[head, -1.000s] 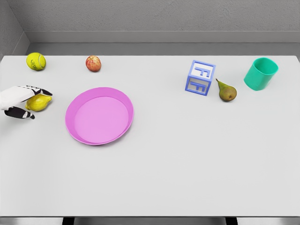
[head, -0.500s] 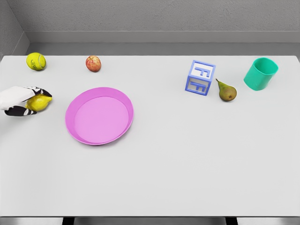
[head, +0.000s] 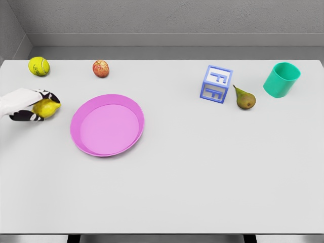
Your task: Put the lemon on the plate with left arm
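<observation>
The yellow lemon (head: 47, 108) sits in my left hand (head: 35, 105) at the table's left edge, with the white and black fingers curled around it from above and below. The hand holds it just left of the pink plate (head: 107, 124), with a small gap between them. The plate lies flat and holds nothing. My right arm does not show in the head view.
A tennis ball (head: 39, 66) and a red apple (head: 100, 68) lie at the back left. A blue letter block (head: 216, 84), a pear (head: 245, 98) and a teal cup (head: 281, 80) stand at the back right of the white table (head: 202, 172).
My left hand closed on the lemon and has carried it slightly up and to the right, toward the plate.
</observation>
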`<action>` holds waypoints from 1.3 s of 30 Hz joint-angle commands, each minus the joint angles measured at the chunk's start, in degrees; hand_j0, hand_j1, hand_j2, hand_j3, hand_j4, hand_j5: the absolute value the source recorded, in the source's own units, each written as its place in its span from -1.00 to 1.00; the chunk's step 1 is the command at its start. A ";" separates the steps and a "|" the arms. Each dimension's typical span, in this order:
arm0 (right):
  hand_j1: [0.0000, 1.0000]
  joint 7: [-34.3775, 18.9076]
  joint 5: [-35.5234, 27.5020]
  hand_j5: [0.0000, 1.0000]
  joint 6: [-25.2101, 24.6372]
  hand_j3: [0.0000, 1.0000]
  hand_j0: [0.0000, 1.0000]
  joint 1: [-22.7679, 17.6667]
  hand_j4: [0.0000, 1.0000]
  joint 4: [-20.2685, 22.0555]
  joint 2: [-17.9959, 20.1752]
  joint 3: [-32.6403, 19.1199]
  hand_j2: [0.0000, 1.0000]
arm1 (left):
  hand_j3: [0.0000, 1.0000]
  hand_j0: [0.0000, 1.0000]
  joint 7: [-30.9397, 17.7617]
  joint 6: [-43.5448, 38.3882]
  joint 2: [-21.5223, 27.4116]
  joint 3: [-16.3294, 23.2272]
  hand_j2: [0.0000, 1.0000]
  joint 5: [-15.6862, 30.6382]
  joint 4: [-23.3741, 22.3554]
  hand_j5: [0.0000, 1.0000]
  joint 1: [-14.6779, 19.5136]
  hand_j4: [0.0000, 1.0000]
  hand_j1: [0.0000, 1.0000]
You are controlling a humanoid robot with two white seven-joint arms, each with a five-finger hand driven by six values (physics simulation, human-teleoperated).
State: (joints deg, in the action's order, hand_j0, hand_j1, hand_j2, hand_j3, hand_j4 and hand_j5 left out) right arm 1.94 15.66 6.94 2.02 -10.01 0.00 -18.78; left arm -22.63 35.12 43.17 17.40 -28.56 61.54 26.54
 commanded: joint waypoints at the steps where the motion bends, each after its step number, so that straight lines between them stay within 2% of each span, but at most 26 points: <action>1: 1.00 -0.01 -0.01 1.00 0.00 1.00 1.00 0.00 1.00 -0.01 0.00 -0.02 1.00 | 0.09 0.09 0.05 -0.12 0.07 -0.18 0.09 0.61 3.05 0.09 0.00 0.09 0.09; 3: 1.00 -0.01 -0.01 1.00 0.00 1.00 1.00 0.00 1.00 -0.01 0.00 -0.02 1.00 | 0.09 0.09 0.05 -0.12 0.16 -0.26 0.09 1.14 4.46 0.09 0.00 0.09 0.09; 10: 1.00 0.08 -0.01 1.00 0.00 1.00 1.00 0.00 1.00 -0.01 0.00 0.06 1.00 | 0.10 0.10 0.05 -0.12 -0.10 0.70 0.10 1.58 14.92 0.10 -0.70 0.10 0.10; 12: 1.00 -0.01 -0.01 1.00 0.00 1.00 1.00 0.00 1.00 -0.01 0.00 -0.02 1.00 | 0.11 0.11 0.05 -0.12 -1.33 0.96 0.11 1.31 16.50 0.11 -0.70 0.11 0.11; 15: 1.00 0.08 -0.01 1.00 0.00 1.00 1.00 0.00 1.00 -0.01 0.00 0.06 1.00 | 0.11 0.11 0.05 -0.12 -1.51 3.60 0.11 1.31 19.75 0.11 -0.70 0.11 0.11; 20: 1.00 -0.01 -0.01 1.00 0.00 1.00 1.00 0.00 1.00 -0.01 0.00 -0.02 1.00 | 0.12 0.12 0.05 -0.12 -3.35 6.33 0.12 1.23 22.30 0.12 -0.70 0.12 0.12; 22: 1.00 -0.01 -0.01 1.00 0.00 1.00 1.00 0.00 1.00 -0.01 0.00 -0.02 1.00 | 0.14 0.14 0.05 -0.12 -3.70 6.86 0.14 1.14 22.30 0.14 -0.70 0.14 0.14; 23: 1.00 -0.01 -0.01 1.00 0.00 1.00 1.00 0.00 1.00 -0.01 0.00 -0.02 1.00 | 0.27 0.27 -0.04 -0.12 -3.70 6.86 0.27 0.88 22.22 0.27 -0.70 0.27 0.27; 24: 1.00 0.08 -0.01 1.00 0.00 1.00 1.00 0.00 1.00 -0.01 0.00 -0.02 1.00 | 0.83 0.83 -0.04 -0.12 -3.88 6.77 0.83 0.79 22.13 0.83 -0.62 0.83 0.83; 25: 1.00 -0.01 -0.01 1.00 0.00 1.00 1.00 0.00 1.00 -0.01 0.00 0.06 1.00 | 1.00 1.00 -0.04 -0.12 -4.23 6.68 1.00 0.79 22.13 1.00 -0.62 1.00 1.00; 28: 1.00 0.08 -0.01 1.00 0.00 1.00 1.00 0.00 1.00 -0.01 0.00 0.06 1.00 | 1.00 1.00 0.05 -0.12 -3.88 5.80 1.00 1.05 21.87 1.00 -0.44 1.00 1.00; 30: 1.00 -0.01 -0.01 1.00 0.00 1.00 1.00 0.00 1.00 -0.01 0.00 0.06 1.00 | 1.00 1.00 0.05 -0.12 -2.83 0.45 1.00 1.23 20.11 1.00 -0.88 1.00 1.00; 32: 1.00 -0.01 -0.01 1.00 0.00 1.00 1.00 0.00 1.00 -0.01 0.00 0.06 1.00 | 1.00 1.00 0.05 -0.12 -2.65 -3.77 1.00 1.40 15.02 1.00 -0.88 1.00 1.00; 34: 1.00 -0.01 -0.01 1.00 0.00 1.00 1.00 0.00 1.00 -0.01 0.00 0.06 1.00 | 1.00 1.00 0.05 -0.12 -2.65 -6.68 1.00 1.49 11.94 1.00 -0.88 1.00 1.00; 39: 1.00 -0.01 -0.01 1.00 0.00 1.00 1.00 0.00 1.00 -0.01 0.00 0.06 1.00 | 1.00 1.00 0.05 -0.12 -3.00 -6.94 1.00 2.63 12.02 1.00 -0.97 1.00 1.00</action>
State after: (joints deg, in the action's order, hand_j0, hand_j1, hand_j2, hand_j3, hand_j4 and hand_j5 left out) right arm 1.95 15.66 6.94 2.02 -10.01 0.00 -18.78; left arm -22.63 35.11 40.23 11.20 -26.80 74.12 25.58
